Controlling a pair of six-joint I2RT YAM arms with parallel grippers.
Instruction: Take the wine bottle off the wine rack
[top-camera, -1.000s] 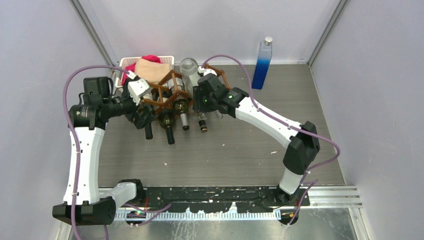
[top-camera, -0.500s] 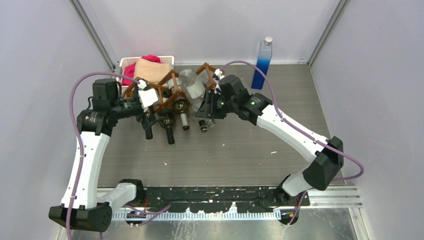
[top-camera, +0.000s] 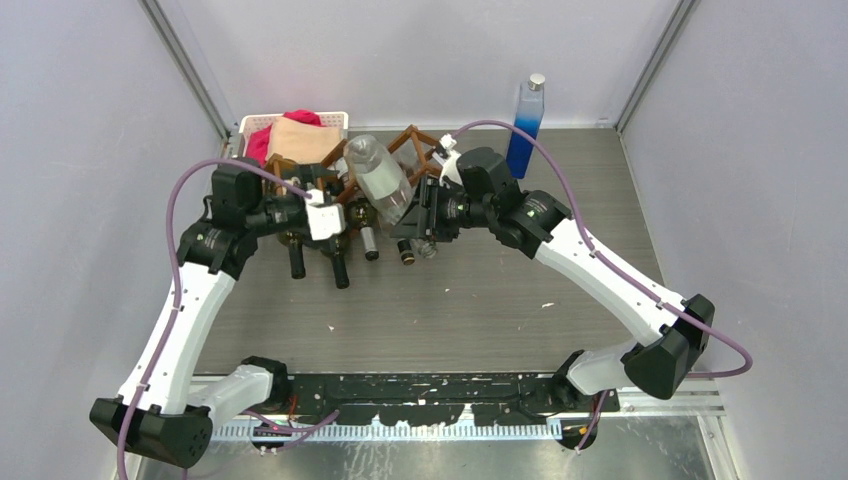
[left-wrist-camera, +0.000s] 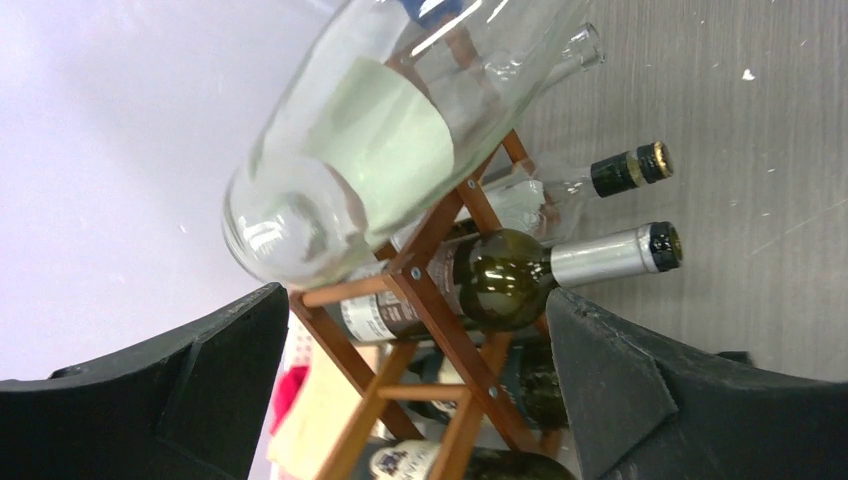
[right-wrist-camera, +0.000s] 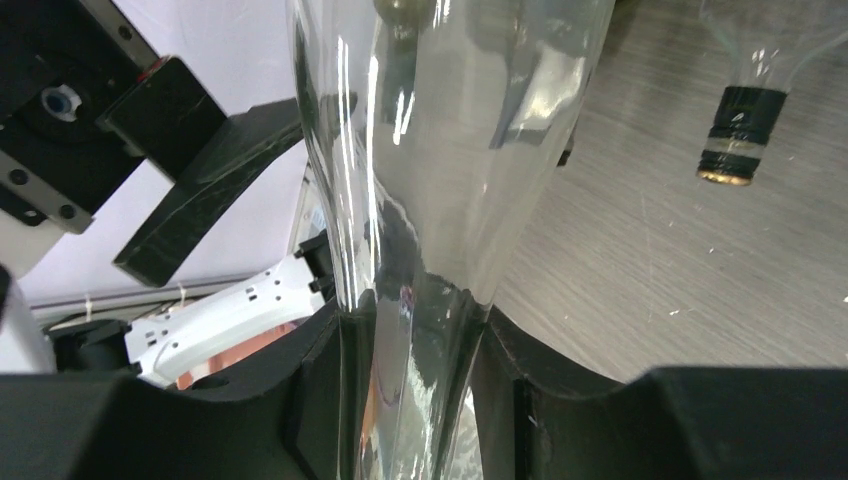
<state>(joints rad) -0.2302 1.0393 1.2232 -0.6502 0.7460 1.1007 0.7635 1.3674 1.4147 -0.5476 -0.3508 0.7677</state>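
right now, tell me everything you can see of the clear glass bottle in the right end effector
The clear glass wine bottle looks empty and see-through, with a pale label round its wide body and a rounded base. It tilts base-up over the brown wooden lattice rack, neck slanting down. The right end effector is shut on its narrow neck, a black finger either side. Whether it touches the rack I cannot tell. The open left end effector is close by, apart from it.
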